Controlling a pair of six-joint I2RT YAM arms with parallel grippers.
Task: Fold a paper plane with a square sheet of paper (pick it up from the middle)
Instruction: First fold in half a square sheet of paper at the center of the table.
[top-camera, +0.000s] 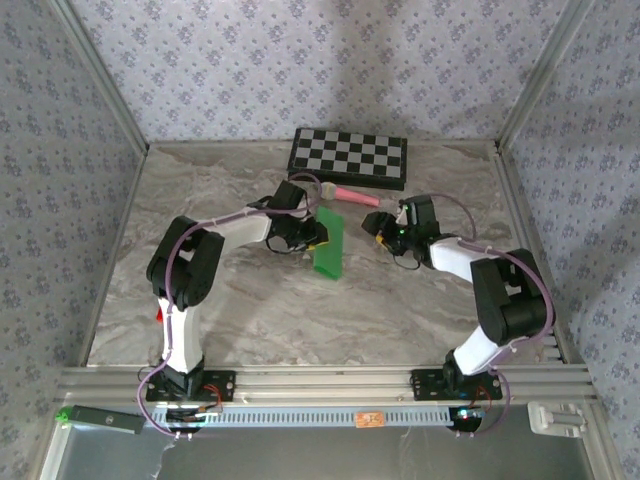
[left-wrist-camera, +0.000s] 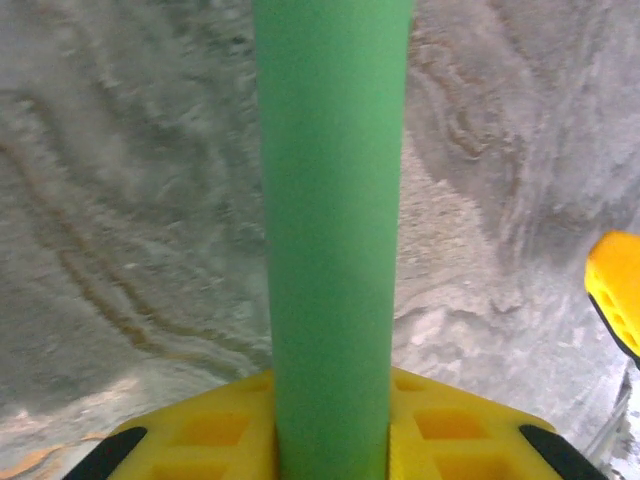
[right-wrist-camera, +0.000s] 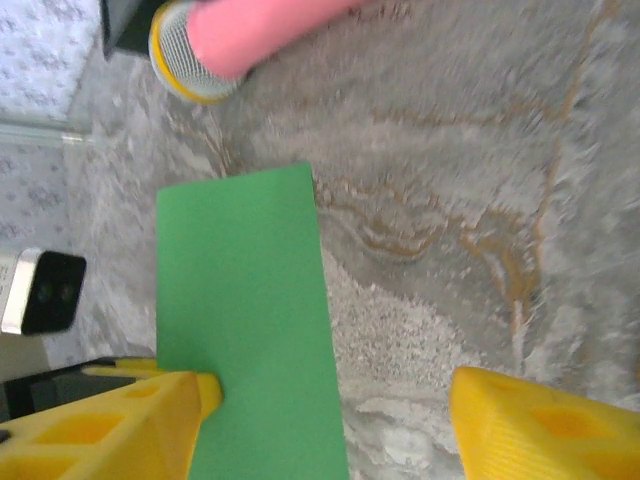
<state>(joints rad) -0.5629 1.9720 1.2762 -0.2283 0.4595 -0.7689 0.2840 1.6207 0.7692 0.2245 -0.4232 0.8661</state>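
Folded green paper sheet (top-camera: 329, 243), narrow strip, long axis near-to-far, far end toward pink microphone (top-camera: 346, 192), left end effector (top-camera: 316, 238) clamped on it, right end effector (top-camera: 380, 223) open alongside.

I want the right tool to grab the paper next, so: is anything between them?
Nothing visible: the paper is a short way from the right tool, with bare table between. The microphone sits beyond it.

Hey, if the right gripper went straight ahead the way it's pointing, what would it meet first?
Likely the green sheet of paper, a short way from the right gripper; the pink microphone lies farther on.
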